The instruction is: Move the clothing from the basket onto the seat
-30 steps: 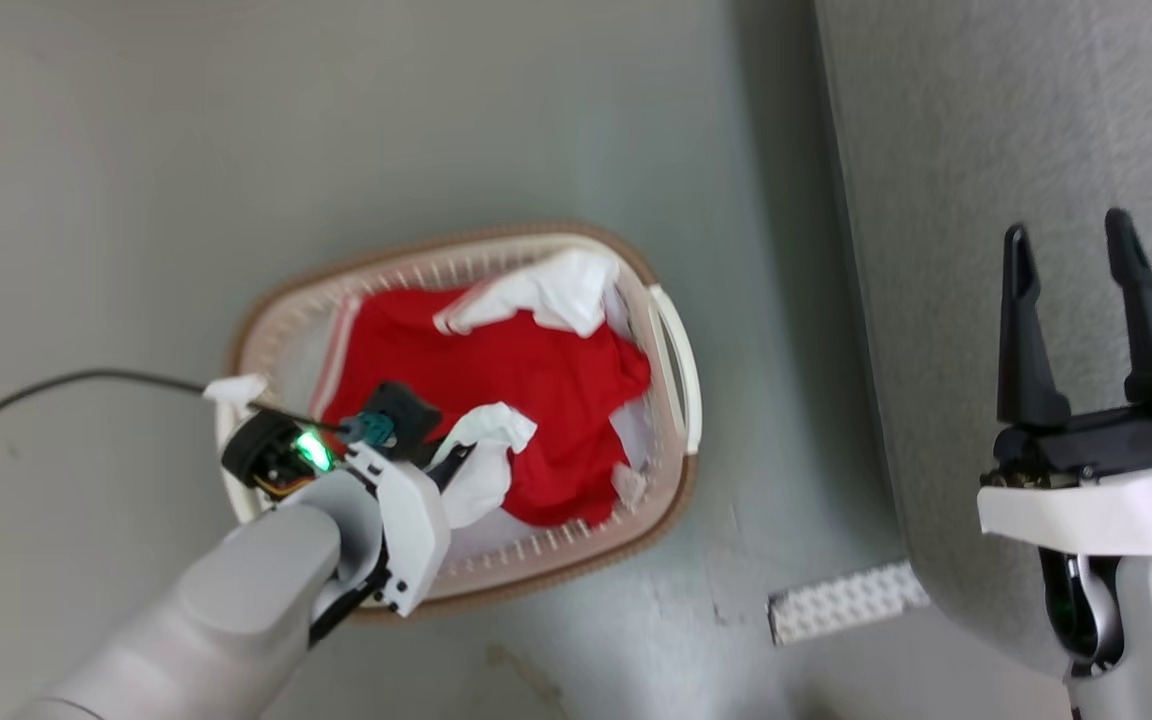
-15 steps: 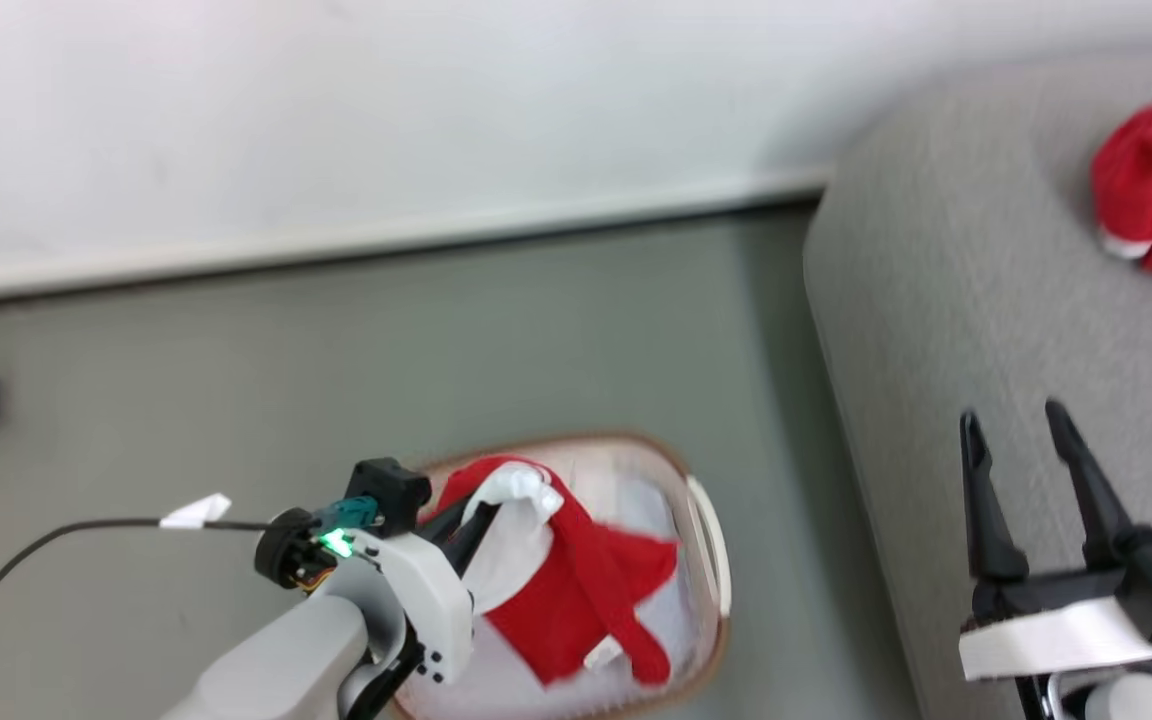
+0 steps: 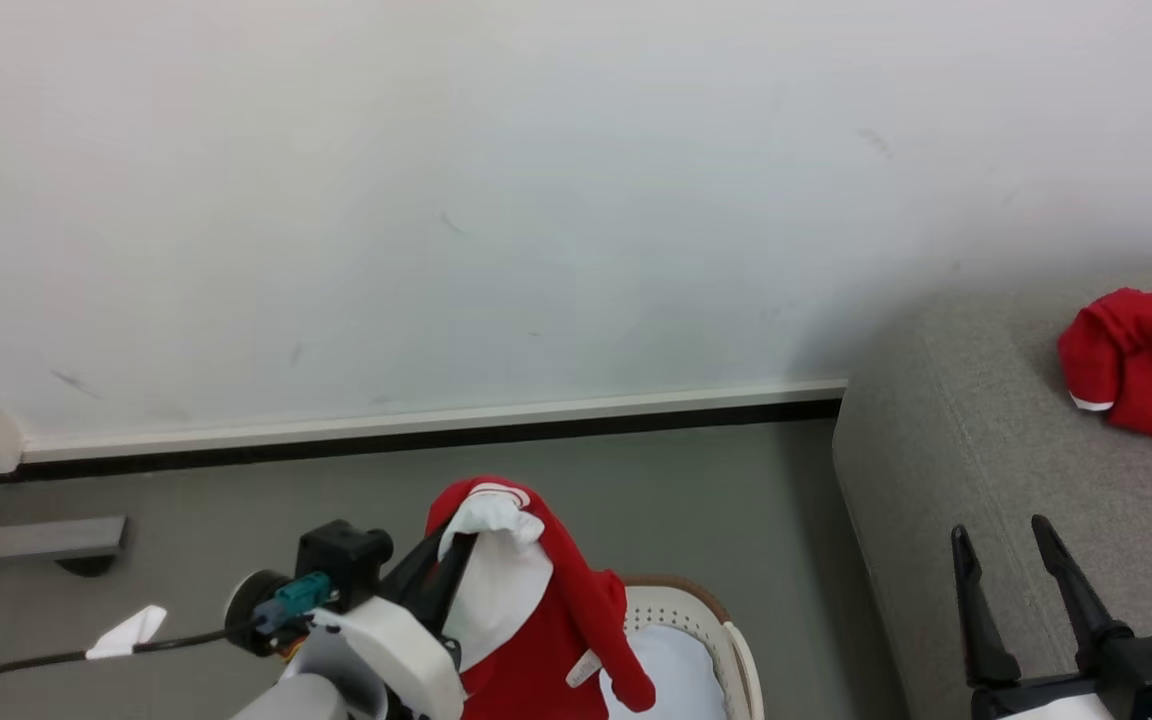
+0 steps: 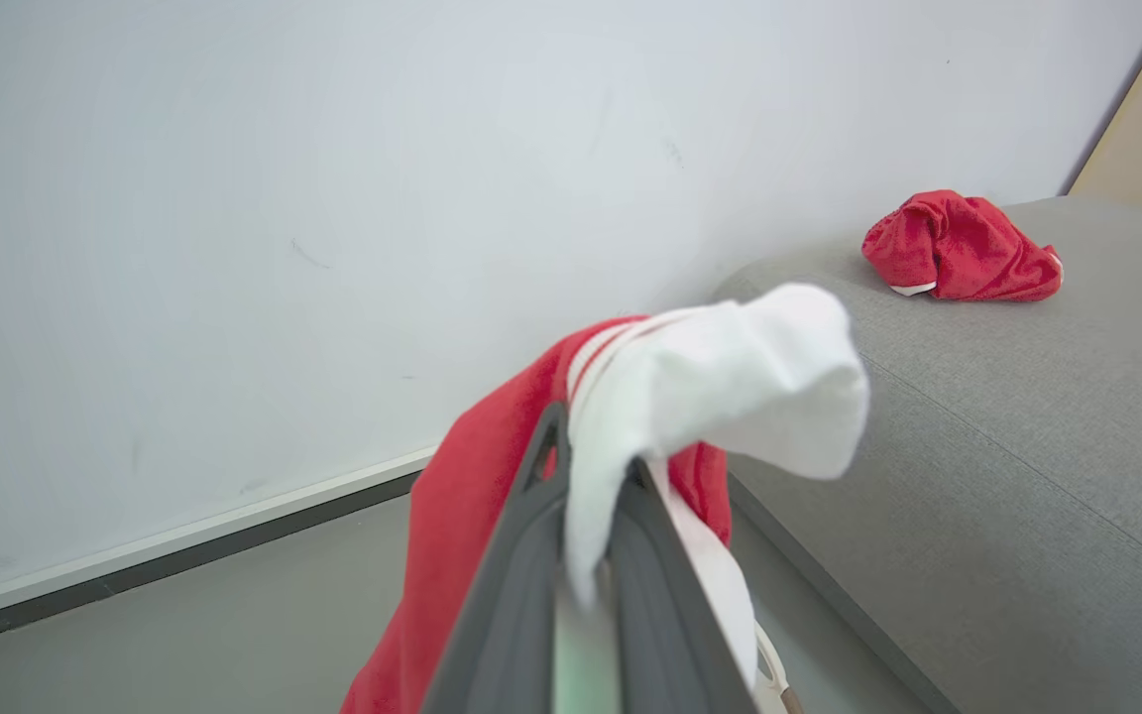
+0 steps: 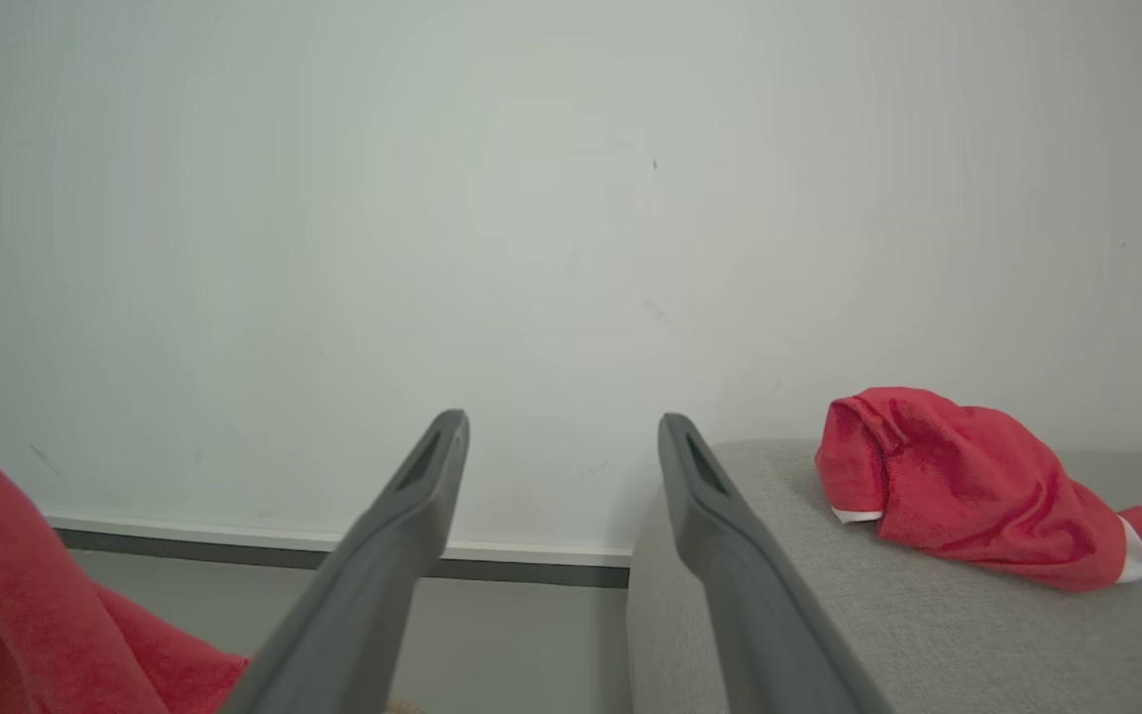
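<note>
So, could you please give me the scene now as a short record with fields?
left gripper: shut on the red-and-white garment, raised over the basket
right gripper: open, empty, by the seat
seat: one red garment lies on it
basket: rim partly in view; contents cannot be told

All three views face the wall (image 3: 536, 200), sharing the seat (image 3: 936, 500).

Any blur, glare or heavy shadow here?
Head view: even light, no glare, soft shadow on the white wall by the light grey fabric seat. Left wrist view: the left gripper, shut on a red-and-white fabric garment, looks soft near the lens. Right wrist view: crumpled red garment on the seat sharp; corners dim.
</note>
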{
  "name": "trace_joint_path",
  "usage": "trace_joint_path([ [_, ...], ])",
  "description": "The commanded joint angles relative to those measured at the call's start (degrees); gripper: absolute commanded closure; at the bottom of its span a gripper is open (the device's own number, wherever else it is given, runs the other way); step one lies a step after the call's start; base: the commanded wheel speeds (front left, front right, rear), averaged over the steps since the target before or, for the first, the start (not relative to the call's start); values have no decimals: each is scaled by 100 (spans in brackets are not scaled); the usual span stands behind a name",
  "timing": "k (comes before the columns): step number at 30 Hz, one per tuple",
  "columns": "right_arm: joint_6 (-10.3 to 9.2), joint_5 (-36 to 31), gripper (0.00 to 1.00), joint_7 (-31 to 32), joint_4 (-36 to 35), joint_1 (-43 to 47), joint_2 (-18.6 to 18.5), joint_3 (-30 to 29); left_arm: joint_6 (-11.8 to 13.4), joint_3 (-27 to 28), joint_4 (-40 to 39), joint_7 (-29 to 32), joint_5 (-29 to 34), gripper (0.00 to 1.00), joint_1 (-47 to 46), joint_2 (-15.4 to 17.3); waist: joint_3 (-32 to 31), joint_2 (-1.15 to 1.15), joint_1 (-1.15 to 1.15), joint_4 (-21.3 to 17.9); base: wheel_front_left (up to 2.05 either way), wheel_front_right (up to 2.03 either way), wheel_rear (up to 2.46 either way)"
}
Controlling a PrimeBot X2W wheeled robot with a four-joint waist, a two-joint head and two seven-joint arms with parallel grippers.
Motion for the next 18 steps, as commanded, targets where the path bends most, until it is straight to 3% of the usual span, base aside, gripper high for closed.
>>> trace_joint_path([
  [1,-15,-33,0,3,49,111,-9,38,48,75,-82,-4,74,100,141,76,-164,0,2,81,0,0,0],
  [13,-15,42,0,3,200,250,-10,436,258,431,-798,-4,139,100,617,444,-481,0,2,137,0,0,0],
  [18,-15,62,0,3,187,120,-10,888,310,426,-1103,41,192,100,636,561,-480,0,2,149,0,0,0],
])
